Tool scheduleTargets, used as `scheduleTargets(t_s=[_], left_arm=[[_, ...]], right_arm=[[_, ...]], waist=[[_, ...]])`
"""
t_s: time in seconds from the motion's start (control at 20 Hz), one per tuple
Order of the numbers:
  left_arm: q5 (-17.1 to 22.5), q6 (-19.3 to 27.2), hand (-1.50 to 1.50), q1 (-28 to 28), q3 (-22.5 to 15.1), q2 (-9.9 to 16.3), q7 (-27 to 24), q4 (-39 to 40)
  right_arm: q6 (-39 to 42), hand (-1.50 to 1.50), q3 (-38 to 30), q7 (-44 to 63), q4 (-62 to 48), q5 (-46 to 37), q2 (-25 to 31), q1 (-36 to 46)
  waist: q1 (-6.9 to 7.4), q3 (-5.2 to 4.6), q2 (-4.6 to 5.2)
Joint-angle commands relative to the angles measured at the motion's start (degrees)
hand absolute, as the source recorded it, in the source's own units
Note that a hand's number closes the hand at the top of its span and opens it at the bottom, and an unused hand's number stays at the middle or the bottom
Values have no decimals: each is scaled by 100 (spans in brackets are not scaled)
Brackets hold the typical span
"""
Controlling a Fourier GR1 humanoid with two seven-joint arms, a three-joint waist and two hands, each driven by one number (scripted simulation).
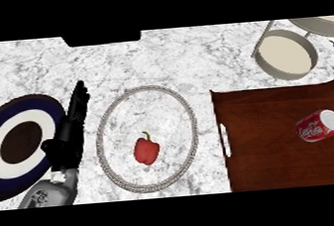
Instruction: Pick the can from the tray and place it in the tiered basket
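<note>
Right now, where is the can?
In the head view, the can lies on its side at the right of the brown tray, below the tiered basket.

Single head view, steeply down onto the counter (pixel 195 58), left forearm entering from lower edge

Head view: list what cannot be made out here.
- Right hand: not in the head view at all.
- Tiered basket: upper tier cut off by the top and right edges.
- Can: its label is too small to read.
- Left hand: seen edge-on, palm side hidden.

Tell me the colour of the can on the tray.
Red with white lettering; the can shows in the head view.
</note>
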State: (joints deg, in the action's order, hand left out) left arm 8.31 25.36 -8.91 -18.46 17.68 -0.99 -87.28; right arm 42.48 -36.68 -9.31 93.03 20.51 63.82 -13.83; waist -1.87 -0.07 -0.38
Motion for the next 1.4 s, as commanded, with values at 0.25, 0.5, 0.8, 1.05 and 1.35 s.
scheduleTargets(t_s=[0.25, 0.5, 0.8, 1.05, 1.35], left_arm=[[-361, -66, 0, 170, -97, -61, 240, -377], [-506, -135, 0, -171, -6, -413, 246, -31], [-389, -425, 0, 1, 309, -309, 35, -15], [-479, -544, 0, -271, 426, -605, -219, 522], [-812, -515, 0, -76, 400, -722, 72, 93]], right_arm=[[-169, -150, 92, 1300, 1578, -797, -526, -187], [-107, -150, 485, 2029, 2059, -932, -785, 214], [433, -150, 559, 2753, 2400, -870, -757, 98], [317, -150, 1188, 2991, 2543, -1733, -1383, 309], [996, -150, 687, 3303, 2423, -1699, -1282, 715]], waist=[[144, 5, 20], [170, 6, 35], [150, 4, 29], [171, 7, 47], [175, 6, 35]])
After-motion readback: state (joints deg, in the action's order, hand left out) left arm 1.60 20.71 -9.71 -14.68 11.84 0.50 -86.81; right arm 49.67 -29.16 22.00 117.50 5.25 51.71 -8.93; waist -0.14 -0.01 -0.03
